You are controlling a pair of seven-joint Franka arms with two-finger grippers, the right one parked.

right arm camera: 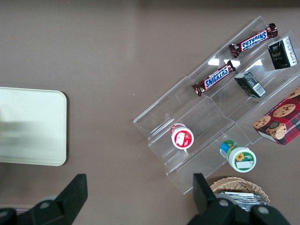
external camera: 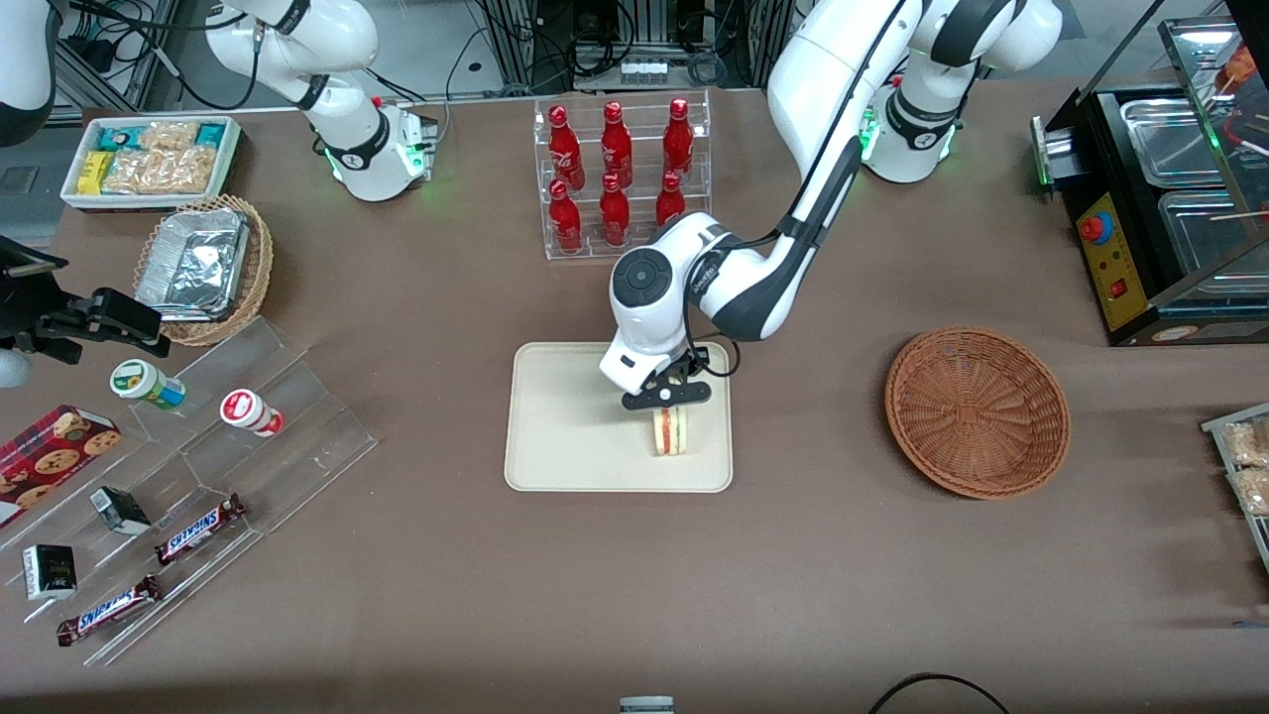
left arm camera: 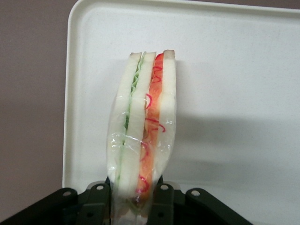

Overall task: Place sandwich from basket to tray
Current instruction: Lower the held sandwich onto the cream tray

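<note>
Now | end effector (external camera: 667, 394) grips sandwich (external camera: 670, 432) | over tray (external camera: 555, 426) | basket (external camera: 977, 412) apart

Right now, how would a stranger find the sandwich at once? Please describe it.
Find the cream tray in front of the red bottle rack. The gripper holds the sandwich upright on it. It is the only wedge of white bread with red and green filling.

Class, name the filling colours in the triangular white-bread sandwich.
Red-orange and pale green, clearest in the left wrist view, sandwich held by end effector.
</note>
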